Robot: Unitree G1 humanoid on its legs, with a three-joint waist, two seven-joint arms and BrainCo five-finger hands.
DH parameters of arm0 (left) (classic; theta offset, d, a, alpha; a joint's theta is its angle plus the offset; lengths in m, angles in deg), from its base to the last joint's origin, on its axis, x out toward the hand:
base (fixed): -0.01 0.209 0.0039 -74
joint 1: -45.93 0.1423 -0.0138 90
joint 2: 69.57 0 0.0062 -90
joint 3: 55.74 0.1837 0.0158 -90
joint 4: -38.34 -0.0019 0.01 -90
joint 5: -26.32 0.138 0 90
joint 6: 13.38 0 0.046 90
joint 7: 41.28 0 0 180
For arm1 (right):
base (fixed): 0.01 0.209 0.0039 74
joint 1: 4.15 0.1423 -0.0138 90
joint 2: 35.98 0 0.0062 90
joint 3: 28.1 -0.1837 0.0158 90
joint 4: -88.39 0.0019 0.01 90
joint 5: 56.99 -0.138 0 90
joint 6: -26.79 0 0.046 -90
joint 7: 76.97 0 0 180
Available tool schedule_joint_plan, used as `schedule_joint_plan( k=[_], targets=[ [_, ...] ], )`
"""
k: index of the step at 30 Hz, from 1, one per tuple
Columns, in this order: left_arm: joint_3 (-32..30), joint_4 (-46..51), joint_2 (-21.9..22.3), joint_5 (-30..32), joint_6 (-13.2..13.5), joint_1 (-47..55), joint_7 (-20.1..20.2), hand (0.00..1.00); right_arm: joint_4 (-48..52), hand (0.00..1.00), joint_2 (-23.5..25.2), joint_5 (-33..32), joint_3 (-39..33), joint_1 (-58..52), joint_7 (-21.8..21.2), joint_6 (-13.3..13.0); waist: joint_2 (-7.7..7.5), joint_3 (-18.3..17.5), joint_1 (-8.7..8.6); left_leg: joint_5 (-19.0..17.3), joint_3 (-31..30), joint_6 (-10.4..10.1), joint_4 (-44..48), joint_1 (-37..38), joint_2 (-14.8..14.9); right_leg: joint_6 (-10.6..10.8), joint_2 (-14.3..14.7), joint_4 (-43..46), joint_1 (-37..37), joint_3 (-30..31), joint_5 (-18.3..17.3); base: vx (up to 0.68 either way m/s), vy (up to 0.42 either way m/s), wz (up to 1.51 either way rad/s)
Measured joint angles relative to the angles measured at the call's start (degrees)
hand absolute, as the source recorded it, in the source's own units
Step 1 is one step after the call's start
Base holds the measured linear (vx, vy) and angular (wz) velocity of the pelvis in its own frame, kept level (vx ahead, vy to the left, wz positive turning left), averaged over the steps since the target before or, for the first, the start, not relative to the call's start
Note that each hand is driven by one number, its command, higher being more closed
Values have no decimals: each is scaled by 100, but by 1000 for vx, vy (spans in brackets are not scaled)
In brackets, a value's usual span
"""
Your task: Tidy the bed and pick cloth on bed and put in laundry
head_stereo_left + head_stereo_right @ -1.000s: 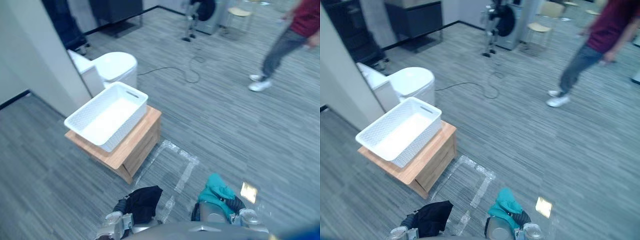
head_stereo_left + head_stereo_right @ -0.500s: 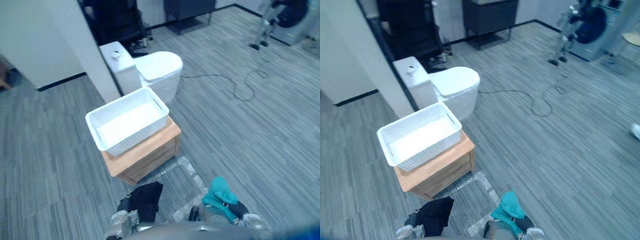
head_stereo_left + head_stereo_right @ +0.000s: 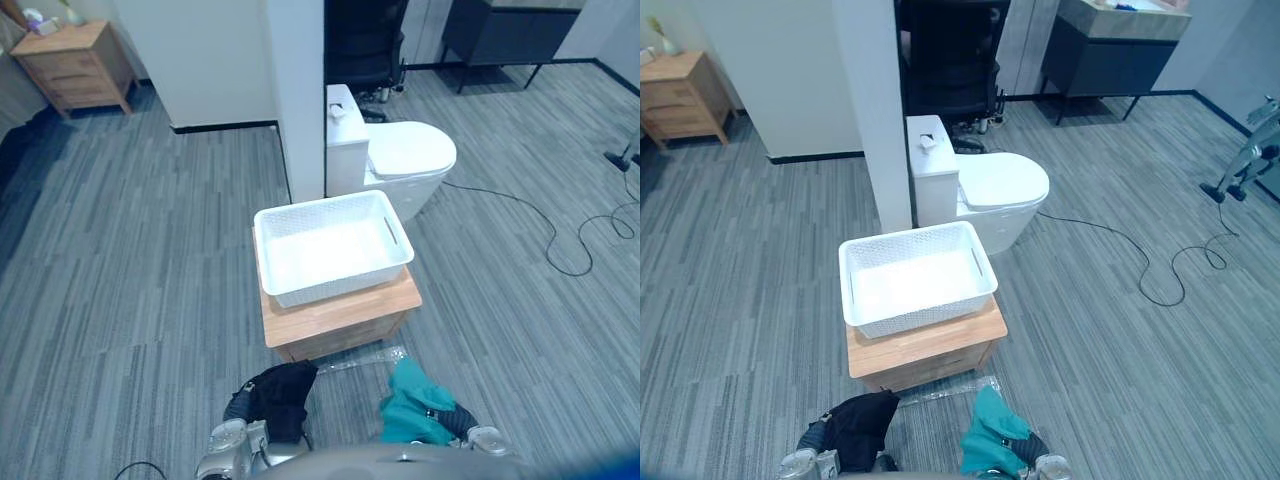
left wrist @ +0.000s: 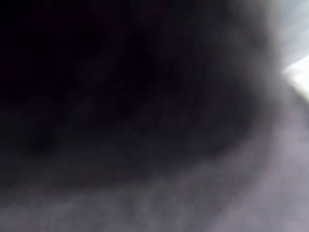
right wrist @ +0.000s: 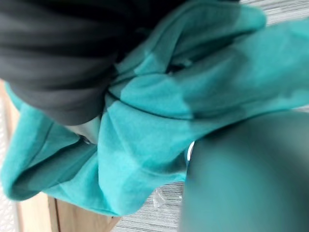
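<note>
- Carrying step: left hand (image 3: 243,408) bears black cloth (image 3: 285,392), right hand (image 3: 455,422) teal cloth (image 3: 408,405), near white basket (image 3: 340,287); both are gripped.
- Next: probably raise both over it.

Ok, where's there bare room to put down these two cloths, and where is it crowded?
The white basket is empty inside. A bare strip of the wooden stand runs along the basket's near side. Behind the basket it is crowded: toilet and pillar stand close.

There were two cloths: one black cloth (image 3: 283,390) and one teal cloth (image 3: 410,412). There was one white basket (image 3: 340,286), one wooden desk (image 3: 340,318), one toilet (image 3: 405,160) and one nightstand (image 3: 75,65).
</note>
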Motion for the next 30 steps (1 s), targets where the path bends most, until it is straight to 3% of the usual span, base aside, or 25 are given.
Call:
schedule_joint_plan(
  k=[1,2,3,4,6,7,8,9,11,12,14,20,22,24,30],
  targets=[
    [92,-9,-60,7,-2,-2,40,100,38,100,-23,-81,-18,10,54,-50,-32,19,-60,-21,-182,27,-14,11,-83,-76,-152,575,-243,210,153,-123,284,121],
    [219,-44,-146,4,-12,-30,60,100,76,100,-37,-200,-59,-14,114,-147,-83,88,-170,-76,-553,119,-11,119,-224,-158,-287,1518,-671,693,595,-126,257,137],
    [231,-143,-172,10,-63,-108,44,100,71,100,-35,-317,-67,-83,156,-219,-94,134,-251,-122,-820,225,47,204,-222,-150,-49,1910,-927,1244,188,-151,207,132],
    [234,-172,-202,24,-120,-131,32,100,79,100,9,-364,-59,-95,174,-256,-92,135,-254,-144,-953,238,87,200,-194,-131,146,1906,-1020,1416,-20,-112,94,122],
    [227,-177,-215,237,-212,-133,43,100,69,100,64,-596,-25,-140,198,-369,-76,138,-351,-172,-1388,223,66,299,-79,-250,798,1193,-1213,1731,-466,-9,-25,127],
    [198,-178,-206,235,-227,-130,57,100,63,100,68,-656,-5,-165,198,-376,-75,140,-363,-169,-1472,221,59,338,-59,-262,911,882,-1216,1743,-473,-9,-93,112],
    [156,-173,-188,245,-228,-126,91,100,28,100,72,-781,27,-206,195,-380,-94,134,-356,-187,-1554,127,47,437,-56,-283,1040,262,-1185,1763,-407,-47,-122,69],
    [91,-157,-179,348,-212,-118,152,100,-35,100,105,-856,68,-217,167,-378,-198,93,-341,-232,-1586,-3,101,524,-141,-434,1091,-579,-1096,1806,128,10,-154,44],
    [106,-155,-98,483,-188,-139,165,100,-79,100,72,-863,104,-186,73,-362,-148,54,-293,-305,-1518,-147,99,621,-73,-629,1171,-851,-928,1762,-36,215,-147,-9],
    [113,-154,-8,590,-87,-95,185,100,-75,100,-18,-987,101,-194,-34,-322,51,-13,-297,-353,-1302,-276,93,604,92,-662,1353,-1159,-818,1752,-11,306,-112,-23],
    [146,-155,86,631,-64,-90,208,100,-83,100,-58,-1111,54,-198,-45,-216,179,-11,-354,-409,-1166,-382,85,702,251,-692,1528,-1466,-618,1736,2,279,-87,-15],
    [230,-147,125,765,46,-48,404,100,-73,100,16,-1815,-154,-328,-6,234,179,-44,-353,-363,-847,-532,93,992,332,-692,1658,-1926,-127,1775,37,165,-8,-7],
    [228,-148,149,809,47,-43,409,100,-71,100,98,-2466,-414,-422,191,477,194,-117,-351,-362,-613,-532,137,986,319,-659,1682,-2101,-83,1879,178,59,97,-26],
    [223,-150,144,809,46,-41,413,100,-58,100,168,-2845,-662,-462,483,542,186,-129,-348,-362,-430,-531,250,982,292,-619,1686,-2217,-57,2061,299,7,87,-46],
    [221,-147,28,770,-2,5,595,100,538,100,429,-3163,-1434,-856,1654,412,202,-163,-405,-361,34,-530,476,980,214,-545,1680,-2499,4,2441,499,-29,40,-42]
  ],
)
